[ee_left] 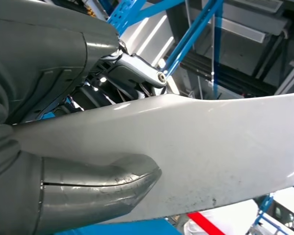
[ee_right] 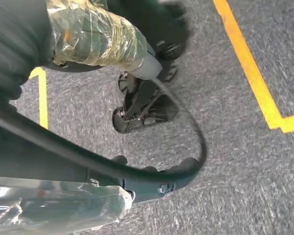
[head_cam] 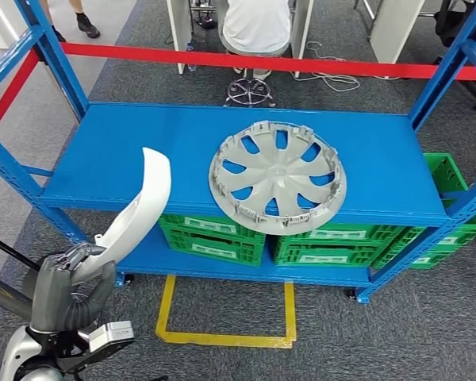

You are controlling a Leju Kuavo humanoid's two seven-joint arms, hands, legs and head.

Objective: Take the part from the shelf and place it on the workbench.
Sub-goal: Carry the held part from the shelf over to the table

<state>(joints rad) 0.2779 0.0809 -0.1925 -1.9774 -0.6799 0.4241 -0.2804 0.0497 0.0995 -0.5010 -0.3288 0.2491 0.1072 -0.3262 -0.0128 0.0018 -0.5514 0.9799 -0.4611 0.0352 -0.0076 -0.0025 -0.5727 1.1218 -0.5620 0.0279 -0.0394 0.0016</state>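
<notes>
Part (head_cam: 141, 203), a curved white trim piece, looks light, stiff and slick. Left hand (head_cam: 68, 287) fingers (ee_left: 101, 188) grip its lower end; right hand holds nothing

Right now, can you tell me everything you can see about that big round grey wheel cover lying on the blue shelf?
The round grey plastic wheel cover lies flat on the blue metal shelf, near the middle. It has curved spokes spreading from a plain centre, and the blue shelf shows through the gaps between them. Small clips stand up around its rim, so its inner side seems to face up. Its front edge reaches the shelf's front edge. No hand touches it.
</notes>
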